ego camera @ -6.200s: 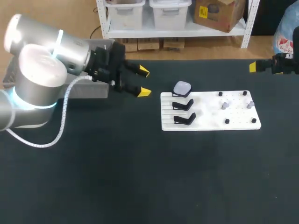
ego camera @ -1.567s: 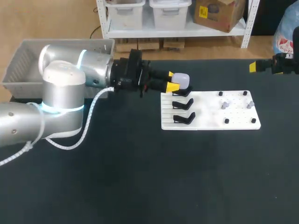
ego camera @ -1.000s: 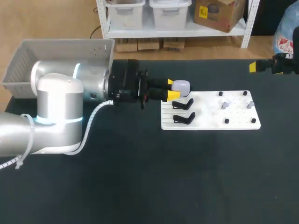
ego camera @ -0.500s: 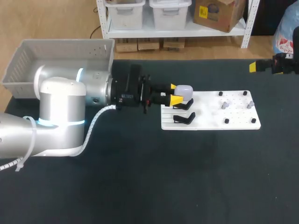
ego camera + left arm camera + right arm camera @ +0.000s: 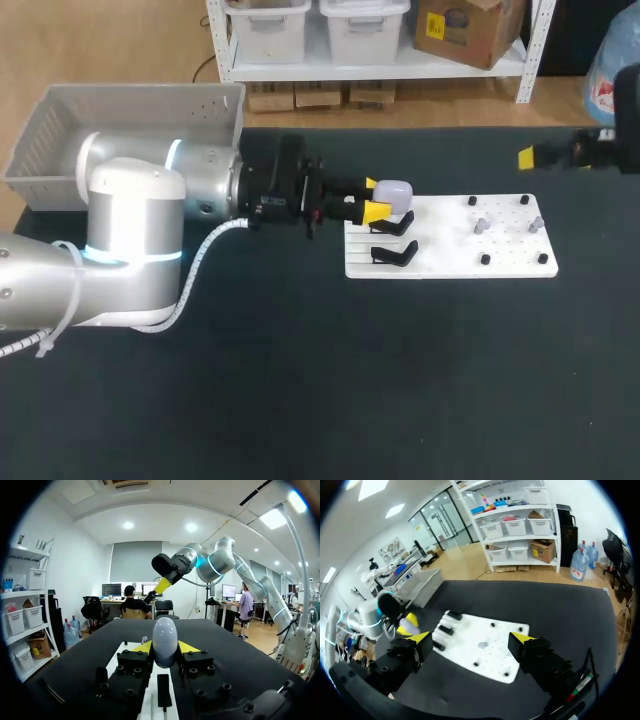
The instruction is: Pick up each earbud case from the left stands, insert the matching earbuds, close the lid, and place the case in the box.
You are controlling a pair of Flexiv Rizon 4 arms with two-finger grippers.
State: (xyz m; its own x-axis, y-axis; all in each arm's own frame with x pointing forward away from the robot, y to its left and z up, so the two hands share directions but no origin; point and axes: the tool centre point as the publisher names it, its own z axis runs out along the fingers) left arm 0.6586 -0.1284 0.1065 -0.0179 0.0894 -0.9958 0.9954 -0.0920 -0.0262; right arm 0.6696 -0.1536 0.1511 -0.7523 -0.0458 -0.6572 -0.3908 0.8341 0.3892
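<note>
Table (image 5: 300, 400), black-surfaced, carrying every item listed.

Nearest item: flat white plastic board (image 5: 450, 262). Three black angled stands (image 5: 394, 252) run along its left side, and all three are vacant. Small grey earbuds (image 5: 481, 226) sit among black pegs on its right half.

Held up off the stands: pale lilac, rounded, glossy earbud case (image 5: 394, 190), lid shut.

Left tool (image 5: 374, 198), reaching in level from the left, flanks the case. In the left wrist view both yellow fingertips (image 5: 143, 647) look pressed against the sides of the earbud case (image 5: 165, 641). It is clenched on it.

Beyond, at the table's far left: grey perforated plastic box (image 5: 60, 130).

At the far right edge: right tool (image 5: 469, 641), fingers spread wide, holding nothing, well apart from the board.

Risks:
- The case is smooth and egg-shaped, so a firm squeeze could pop it forward out of the tips.
- If dipped while being moved away, it could catch on a stand and drag the light board, scattering the earbuds.
</note>
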